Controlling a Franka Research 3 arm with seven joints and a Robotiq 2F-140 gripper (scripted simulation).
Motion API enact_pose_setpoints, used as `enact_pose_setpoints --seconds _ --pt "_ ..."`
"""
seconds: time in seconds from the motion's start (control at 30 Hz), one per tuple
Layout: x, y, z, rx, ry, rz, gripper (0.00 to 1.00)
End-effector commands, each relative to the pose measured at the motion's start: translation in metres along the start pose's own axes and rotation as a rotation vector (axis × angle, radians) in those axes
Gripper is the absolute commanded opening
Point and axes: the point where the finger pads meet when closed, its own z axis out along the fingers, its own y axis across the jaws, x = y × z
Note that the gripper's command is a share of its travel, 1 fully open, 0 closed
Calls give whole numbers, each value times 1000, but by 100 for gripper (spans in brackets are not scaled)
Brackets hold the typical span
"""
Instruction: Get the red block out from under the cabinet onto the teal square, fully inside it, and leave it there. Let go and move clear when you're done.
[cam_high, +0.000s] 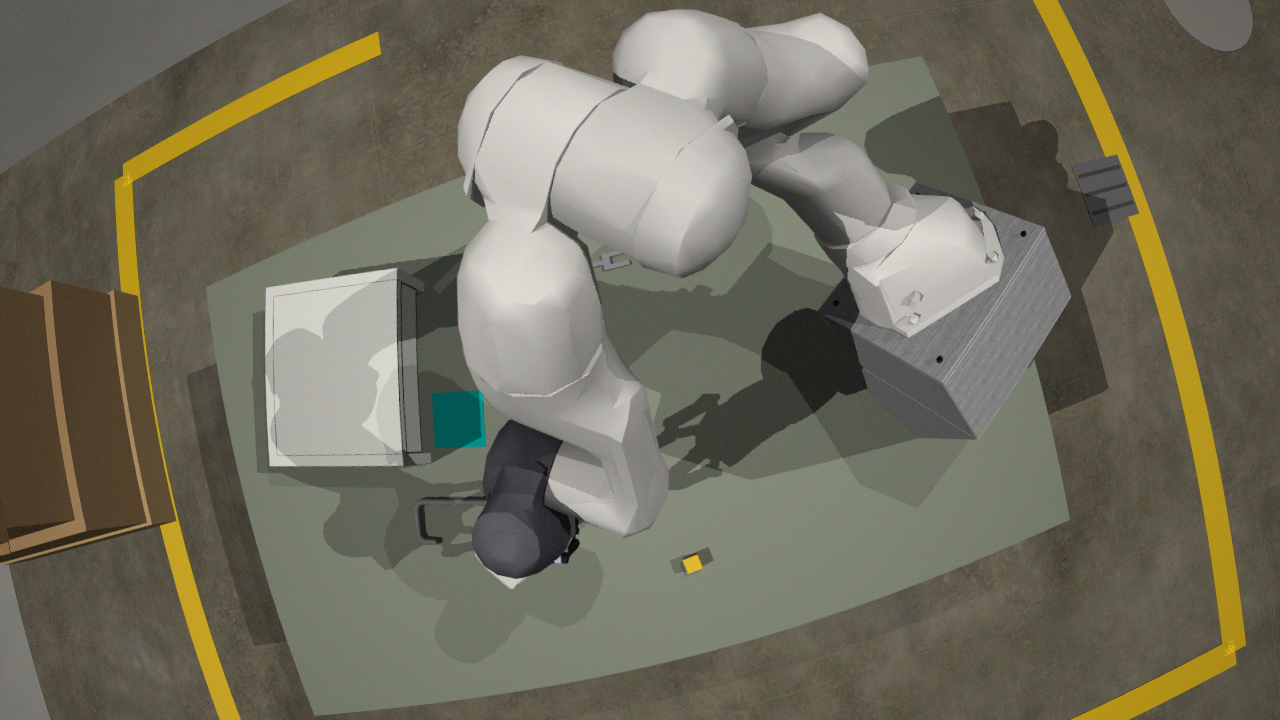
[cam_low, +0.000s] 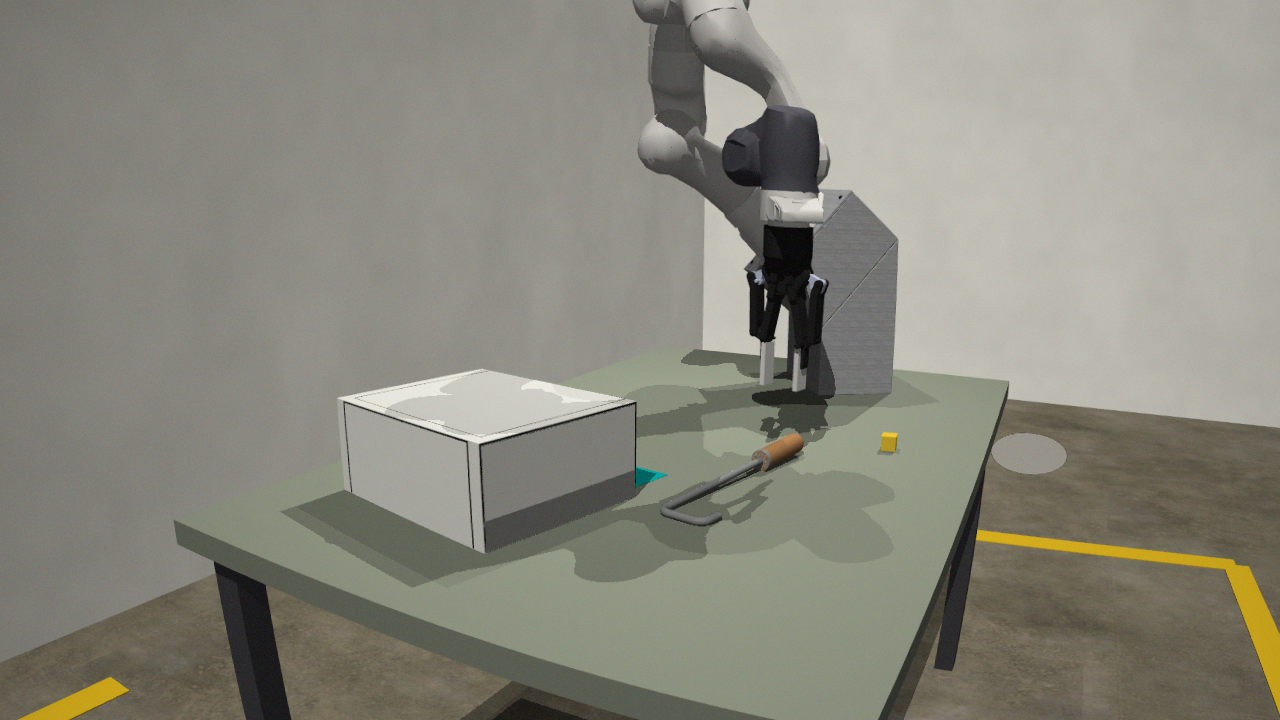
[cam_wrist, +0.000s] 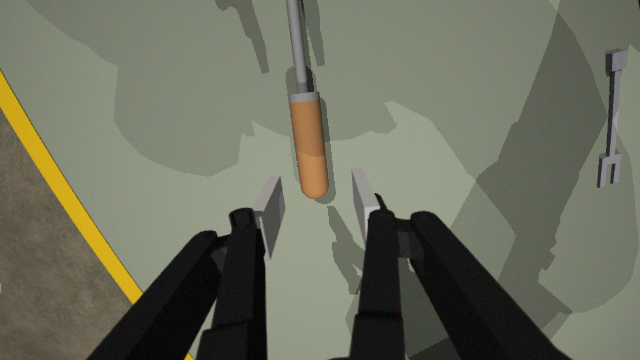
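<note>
The white cabinet (cam_high: 335, 367) (cam_low: 483, 429) stands at the left of the table. The teal square (cam_high: 458, 419) (cam_low: 650, 475) lies on the table right beside its open side. The red block is not in view in any frame. A hook tool with an orange handle (cam_low: 778, 447) (cam_wrist: 309, 145) and a grey rod lies near the square; its hooked end (cam_high: 427, 523) points toward the cabinet. My gripper (cam_low: 781, 383) (cam_wrist: 317, 189) is partly open and empty. It hangs above the tip of the handle, pointing down. In the top view the arm's wrist hides it.
A small yellow cube (cam_high: 691, 563) (cam_low: 887, 441) lies toward the table's front right. The arm's grey pedestal (cam_high: 975, 340) (cam_low: 859, 304) stands at the back. A grey forked tool (cam_wrist: 611, 120) (cam_high: 613, 265) lies further back. Cardboard boxes (cam_high: 62, 420) stand off the table.
</note>
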Motion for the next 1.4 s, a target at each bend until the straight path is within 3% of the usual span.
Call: enact_pose_setpoints --seconds 0.0,0.67,1.37 --pt "3 -7 11 17 8 -5 34" --pt "3 -8 62 17 8 -5 34" --pt "3 -8 69 17 8 -5 34"
